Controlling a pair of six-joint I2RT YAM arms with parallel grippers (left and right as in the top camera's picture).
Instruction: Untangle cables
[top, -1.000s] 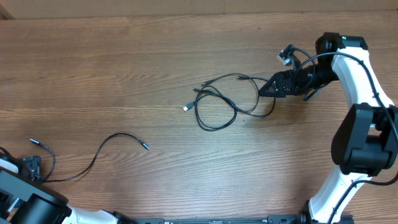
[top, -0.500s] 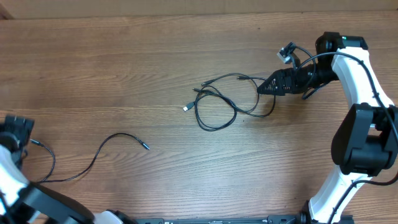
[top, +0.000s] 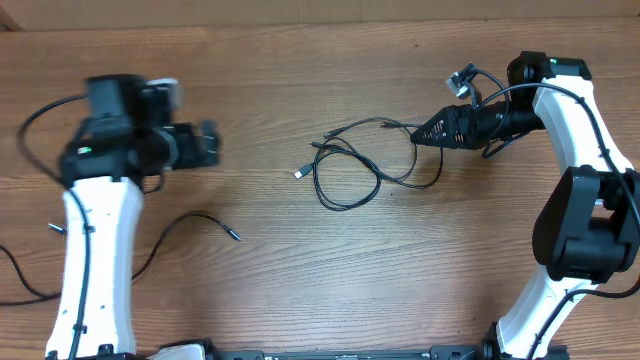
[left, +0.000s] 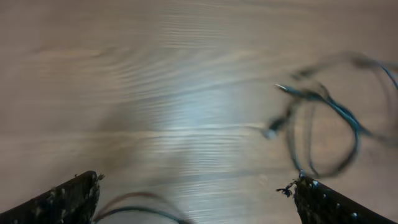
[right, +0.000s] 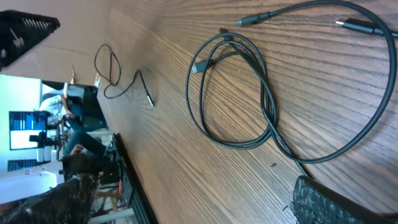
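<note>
Just beside right tool (top: 420, 137) — cables (top: 346, 207)

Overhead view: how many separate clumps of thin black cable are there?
2. A tangled bunch of thin black cables lies right of centre; a lone thin black cable lies lower left, partly under the white left arm.

Even light; left wrist view motion-blurred, glare on table (left: 186, 118).

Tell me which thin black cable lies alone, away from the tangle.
The single thin black cable curving beside the left arm; the others overlap in a tangle near the right gripper.
</note>
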